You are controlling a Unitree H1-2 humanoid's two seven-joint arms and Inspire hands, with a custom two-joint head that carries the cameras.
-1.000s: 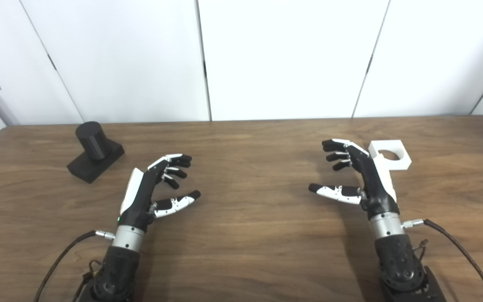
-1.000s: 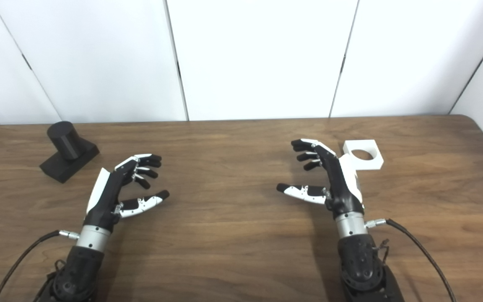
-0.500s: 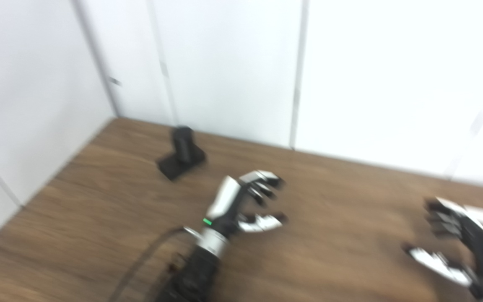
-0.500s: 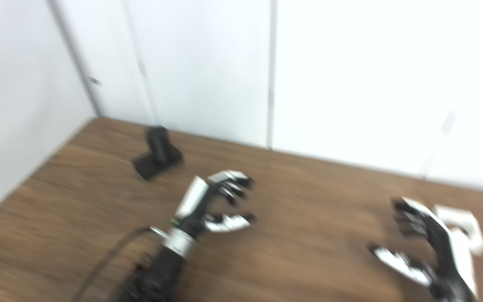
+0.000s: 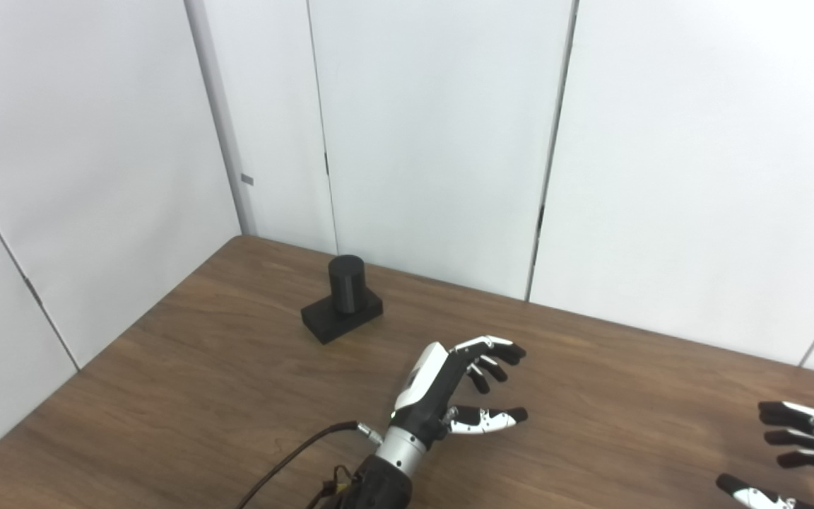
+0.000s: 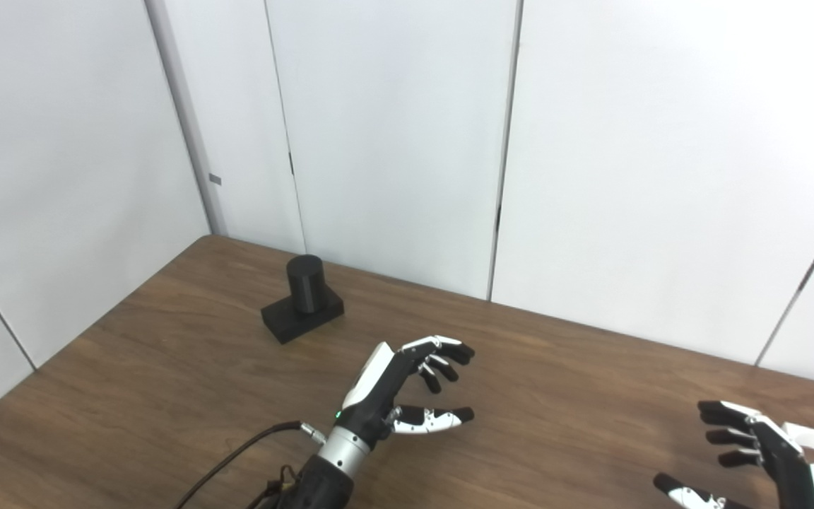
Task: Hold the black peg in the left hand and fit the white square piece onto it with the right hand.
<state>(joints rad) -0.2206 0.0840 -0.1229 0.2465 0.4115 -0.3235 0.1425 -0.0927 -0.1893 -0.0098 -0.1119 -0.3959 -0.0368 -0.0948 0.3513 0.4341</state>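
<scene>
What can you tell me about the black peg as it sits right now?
The black peg is a matte black upright cylinder with a flat top, fixed on a low rectangular black block. It stands on the wooden table, in the far left part near the white wall panels, with the block turned at an angle to the table edge. Nothing touches it except the table. The left hand is open, nearer the camera and to the peg's right, clearly apart from it.
</scene>
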